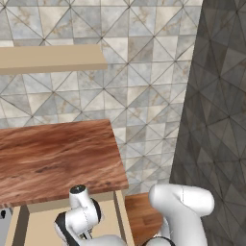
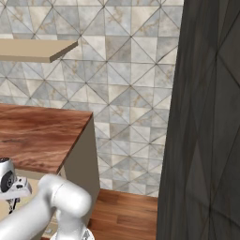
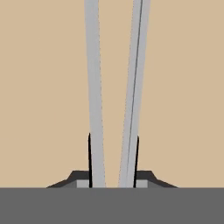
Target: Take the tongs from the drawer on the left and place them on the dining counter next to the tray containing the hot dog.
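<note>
Risk – slip: we judge the hold narrow; the gripper (image 3: 112, 164) pinches both thin arms of the tongs (image 3: 114, 87) near one end, so a fast lift or swing could let them pivot or slide out.
Risk – snag: the long silver arms run well ahead of the fingers (image 3: 89, 159); raised at a tilt, the far end could catch a wall of the drawer (image 1: 45, 226).
Risk – carry: we see the wrist over the open drawer, just in front of the edge of the wood-grain counter (image 1: 53, 161); a low move towards the counter could knock that edge.
Claw: dark fingers sit against the outer side of each tong arm, squeezed onto the pair – clamped on the tongs.
Tongs: inside the drawer, over its pale floor; whether they touch the floor we cannot tell.
Drawer: pulled out below the wood-grain counter, pale plain inside; we see the tongs and the robot's wrist in it, nothing else.
Wood-grain counter: bare reddish-brown top above the drawer.
</note>
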Robot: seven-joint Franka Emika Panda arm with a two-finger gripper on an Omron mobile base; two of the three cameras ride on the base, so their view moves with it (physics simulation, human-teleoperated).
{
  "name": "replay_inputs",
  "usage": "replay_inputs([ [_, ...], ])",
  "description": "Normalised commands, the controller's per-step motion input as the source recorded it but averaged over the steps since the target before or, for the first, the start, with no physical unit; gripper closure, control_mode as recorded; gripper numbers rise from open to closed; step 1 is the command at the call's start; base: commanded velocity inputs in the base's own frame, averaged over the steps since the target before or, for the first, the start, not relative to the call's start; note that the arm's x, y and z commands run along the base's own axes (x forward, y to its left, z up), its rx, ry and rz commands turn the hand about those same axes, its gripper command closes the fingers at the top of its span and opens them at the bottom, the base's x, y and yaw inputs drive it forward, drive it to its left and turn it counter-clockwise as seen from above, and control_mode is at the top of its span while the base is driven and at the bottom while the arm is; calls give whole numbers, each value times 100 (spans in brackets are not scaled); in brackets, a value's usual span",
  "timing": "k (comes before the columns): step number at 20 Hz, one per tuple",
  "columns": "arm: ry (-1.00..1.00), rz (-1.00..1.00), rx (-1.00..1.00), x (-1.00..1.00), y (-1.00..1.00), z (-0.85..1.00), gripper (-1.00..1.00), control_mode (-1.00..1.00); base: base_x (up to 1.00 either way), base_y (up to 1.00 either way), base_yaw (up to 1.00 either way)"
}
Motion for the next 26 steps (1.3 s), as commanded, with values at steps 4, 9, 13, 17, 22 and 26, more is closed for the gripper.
replay_inputs([
  [4, 0, 0, -1, -70, 0, 53, 100, -100, 0, 0, 0],
  [9, -3, 0, -1, -54, 0, 77, 100, -100, 0, 0, 0],
  [13, -1, 0, -3, -21, -1, 96, 100, -100, 0, 0, 0],
  [17, -1, 0, -4, -1, -9, 91, 100, -100, 0, 0, 0],
  [22, -5, 0, -4, 3, -26, 75, 100, -100, 0, 0, 0],
  [26, -10, 0, -2, 30, -36, 65, 100, -100, 0, 0, 0],
])
